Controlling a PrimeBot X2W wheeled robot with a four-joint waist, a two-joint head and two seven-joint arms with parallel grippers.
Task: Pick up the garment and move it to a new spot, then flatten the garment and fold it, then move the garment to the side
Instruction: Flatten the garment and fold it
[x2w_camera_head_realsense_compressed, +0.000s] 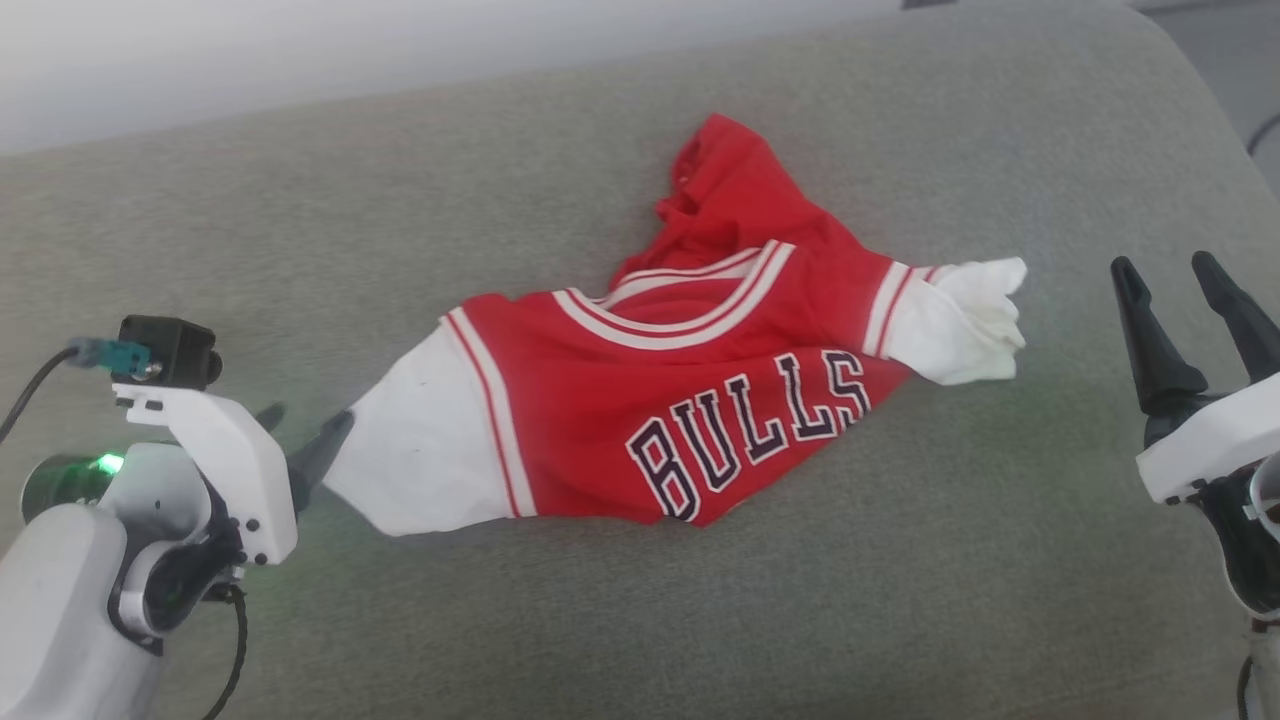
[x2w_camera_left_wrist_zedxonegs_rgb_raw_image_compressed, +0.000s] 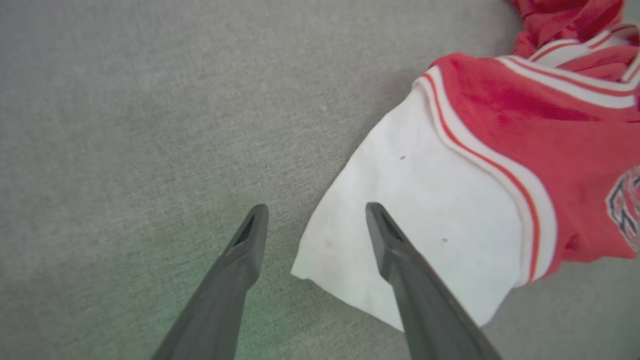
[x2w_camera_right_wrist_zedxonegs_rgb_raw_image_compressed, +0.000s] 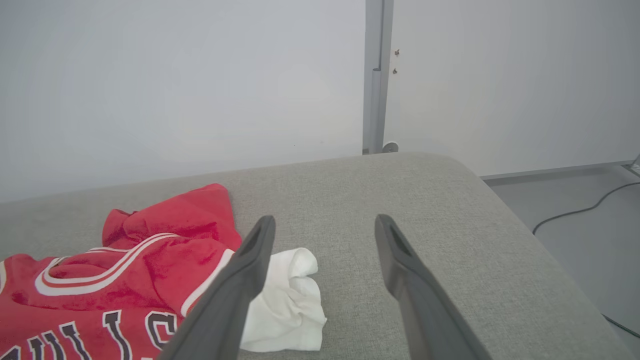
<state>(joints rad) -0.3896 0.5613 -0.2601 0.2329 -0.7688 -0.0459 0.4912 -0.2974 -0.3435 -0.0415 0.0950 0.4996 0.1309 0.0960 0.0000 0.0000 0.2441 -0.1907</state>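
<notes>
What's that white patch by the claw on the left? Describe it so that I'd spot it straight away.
On the big grey cushion lies a red shirt lettered BULLS. Its sleeve nearest the left gripper is the patch: white, edged with a red-and-white stripe. It lies flat and spread out, whereas the other sleeve, at the opposite end, is crumpled.
</notes>
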